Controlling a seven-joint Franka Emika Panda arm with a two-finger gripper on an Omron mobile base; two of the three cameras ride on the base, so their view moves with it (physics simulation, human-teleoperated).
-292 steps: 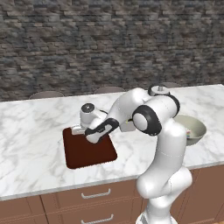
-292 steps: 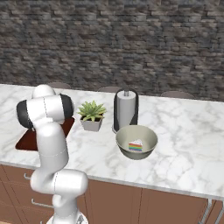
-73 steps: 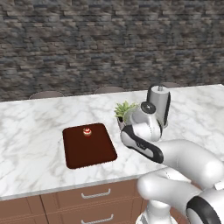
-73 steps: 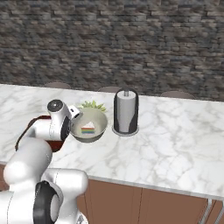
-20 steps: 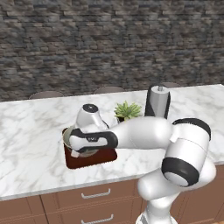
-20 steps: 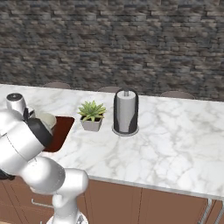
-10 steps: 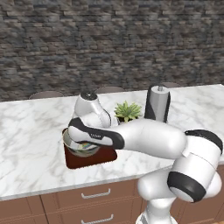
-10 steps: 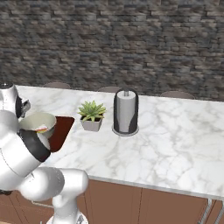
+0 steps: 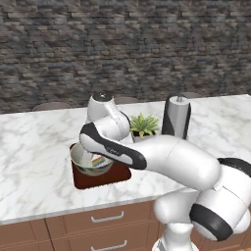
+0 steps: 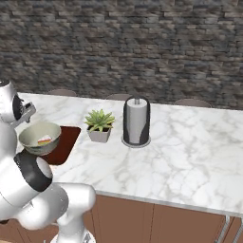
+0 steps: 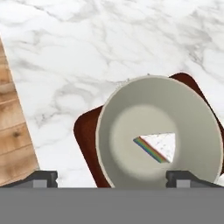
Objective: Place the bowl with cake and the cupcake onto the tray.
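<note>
The pale bowl with the rainbow cake piece (image 11: 157, 140) rests on the dark reddish-brown tray (image 11: 87, 131), near the counter's front. The bowl (image 9: 90, 161) and tray (image 9: 100, 177) are partly covered by my arm in the left base view. From the right, the bowl (image 10: 40, 137) overlaps the tray (image 10: 66, 140). My gripper (image 11: 112, 177) hangs just above the bowl's near rim, open, its fingertips (image 11: 41, 177) wide apart and holding nothing. The cupcake is hidden.
A small square plant pot (image 9: 143, 128) and a paper-towel holder (image 9: 176, 117) stand right of the tray, toward the stone wall. The counter's front edge and wood floor (image 11: 13, 131) lie close to the tray. Bare marble (image 10: 190, 156) stretches to the right.
The hand has risen above the bowl over the last second. The bowl has stayed in place on the tray.
</note>
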